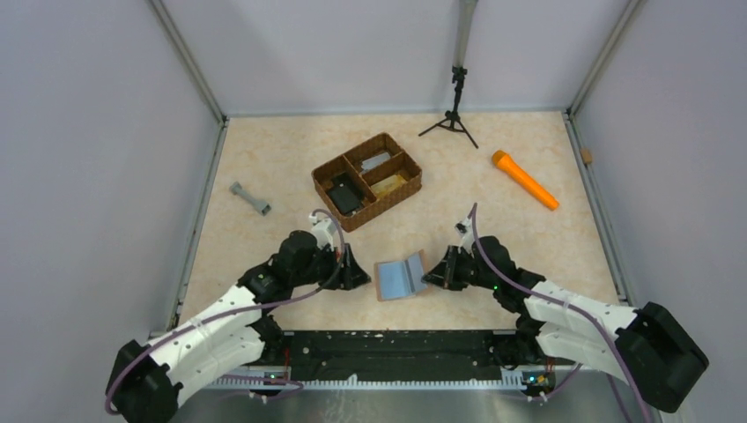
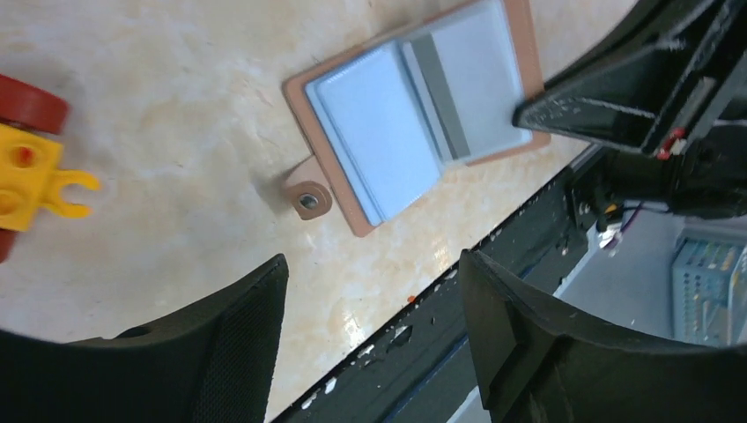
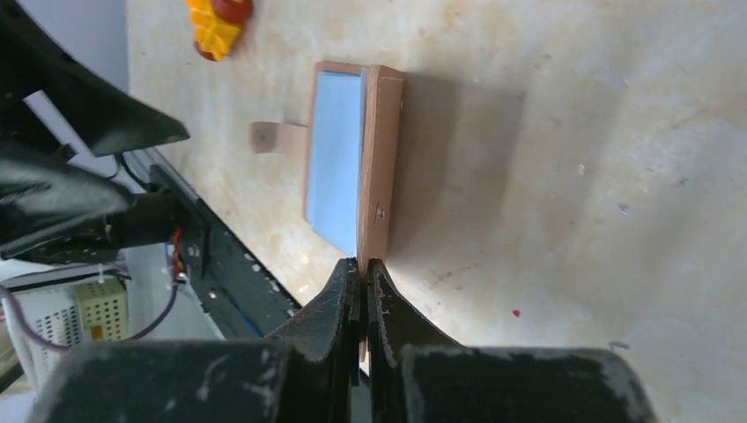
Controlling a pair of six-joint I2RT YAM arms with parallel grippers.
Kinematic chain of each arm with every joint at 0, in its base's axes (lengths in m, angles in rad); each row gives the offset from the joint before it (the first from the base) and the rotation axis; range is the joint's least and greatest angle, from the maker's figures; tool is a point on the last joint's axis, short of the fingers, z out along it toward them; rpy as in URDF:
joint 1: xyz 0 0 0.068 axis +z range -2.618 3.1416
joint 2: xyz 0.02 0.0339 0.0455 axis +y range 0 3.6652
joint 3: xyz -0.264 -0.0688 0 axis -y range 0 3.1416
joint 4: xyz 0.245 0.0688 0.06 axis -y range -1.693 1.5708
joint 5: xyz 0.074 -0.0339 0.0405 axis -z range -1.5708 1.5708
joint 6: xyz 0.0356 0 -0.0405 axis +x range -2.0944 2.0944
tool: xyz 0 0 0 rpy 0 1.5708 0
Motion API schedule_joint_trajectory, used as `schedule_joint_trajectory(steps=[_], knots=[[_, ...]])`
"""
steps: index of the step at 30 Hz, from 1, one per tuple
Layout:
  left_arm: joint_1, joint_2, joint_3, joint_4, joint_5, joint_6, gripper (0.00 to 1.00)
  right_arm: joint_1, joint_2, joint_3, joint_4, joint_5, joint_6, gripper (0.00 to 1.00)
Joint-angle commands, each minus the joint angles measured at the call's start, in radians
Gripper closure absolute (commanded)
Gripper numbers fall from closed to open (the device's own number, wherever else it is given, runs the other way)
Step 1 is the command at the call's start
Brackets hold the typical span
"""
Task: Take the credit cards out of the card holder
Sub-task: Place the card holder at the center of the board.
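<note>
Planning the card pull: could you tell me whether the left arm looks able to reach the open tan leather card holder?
Probably yes: the left end effector, open, faces the tan leather card holder across bare table, and the right end effector holds one flap up.

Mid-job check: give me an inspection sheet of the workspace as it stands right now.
Surface: beige marbled table, no spills seen.
Job's things: card holder lies open, blue inside up, one flap raised; no card seen outside it.
Clutter: woven basket, orange cylinder and grey bar farther back; yellow-red toy near the holder.
Grippers: left gripper open, empty, beside the holder; right gripper shut on the raised flap's edge.
Cables: purple cables loop over both arms, off the holder.
Surroundings: grey walls; small tripod at the far edge.
</note>
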Motion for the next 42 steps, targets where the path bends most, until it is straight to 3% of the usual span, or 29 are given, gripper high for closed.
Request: schedule_joint_trajectory(steps=[1,7,13,17,20,24,31,37,39,42], knots=[[-0.141,0.099,0.063,0.104,-0.106,0.003,0.26,0.017,0.06,-0.017,0.155,0.032,0.007,1.0],[-0.263,0.348,0.122,0.29,-0.131,-0.031,0.26,0.04,0.076,-0.026,0.163,0.037,-0.001,1.0],[-0.284,0.486,0.167,0.371,-0.159,-0.062,0.29,0.048,0.027,-0.028,0.097,0.044,-0.025,0.98],[-0.282,0.539,0.175,0.439,-0.123,-0.079,0.51,0.049,0.004,-0.041,0.092,0.02,-0.029,0.99],[-0.281,0.593,0.184,0.473,-0.094,-0.095,0.56,0.049,-0.008,-0.051,0.097,0.005,-0.032,0.98],[-0.28,0.664,0.189,0.49,-0.086,-0.109,0.62,0.049,-0.011,-0.047,0.09,-0.01,-0.046,0.87],[-0.278,0.775,0.198,0.506,-0.039,-0.111,0.92,0.049,0.022,-0.035,0.085,-0.022,-0.067,0.84],[-0.279,0.798,0.201,0.49,-0.041,-0.105,0.95,0.049,0.008,-0.038,0.084,-0.018,-0.057,0.72],[-0.279,0.807,0.215,0.451,-0.059,-0.096,0.95,0.049,-0.008,-0.04,0.082,-0.014,-0.051,0.62],[-0.28,0.817,0.24,0.394,-0.079,-0.083,0.96,0.049,-0.053,-0.045,0.071,0.001,-0.042,0.55]])
